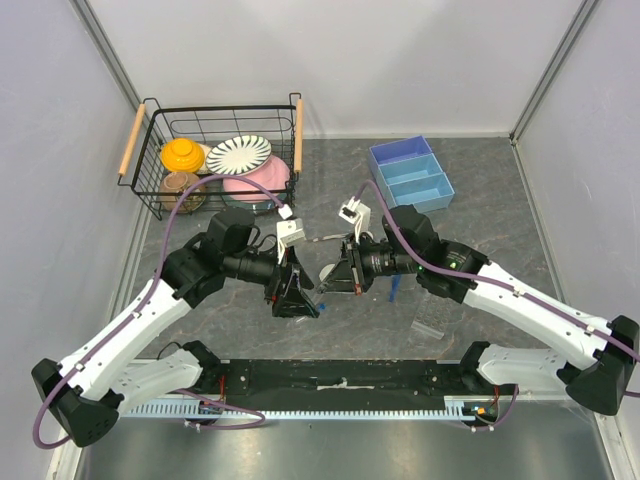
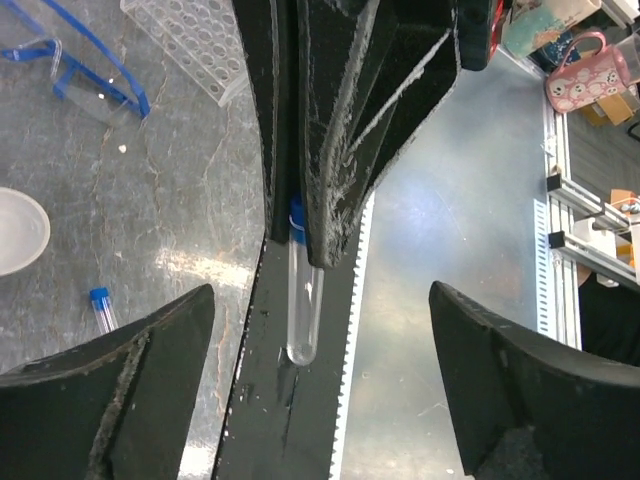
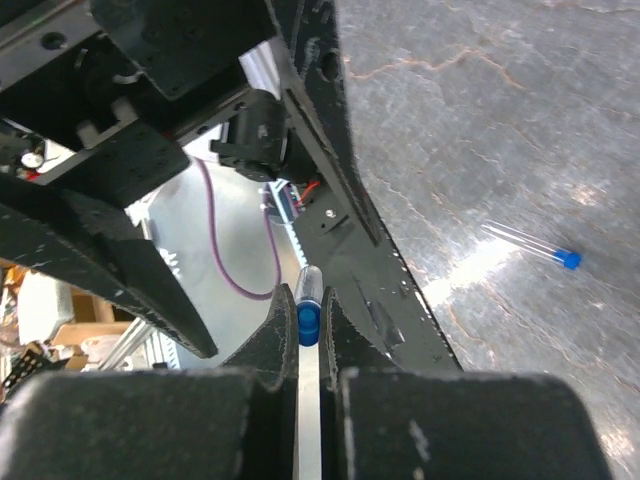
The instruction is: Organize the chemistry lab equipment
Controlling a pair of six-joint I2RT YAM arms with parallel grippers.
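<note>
Blue-capped tube (image 3: 309, 286) pinched in right claw (image 3: 308, 325); left claw (image 2: 320, 295) gapes wide.

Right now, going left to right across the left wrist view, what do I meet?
White dome-shaped dish → small clear blue-capped tube lying on the table → clear plastic tube rack → clear blue-capped tube held by the right gripper, jaws shut → pink patterned mug.

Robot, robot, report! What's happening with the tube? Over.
Left fingers open, apart from tube. Right fingers shut on tube, cap end. Another tube lies on table nearby.
</note>
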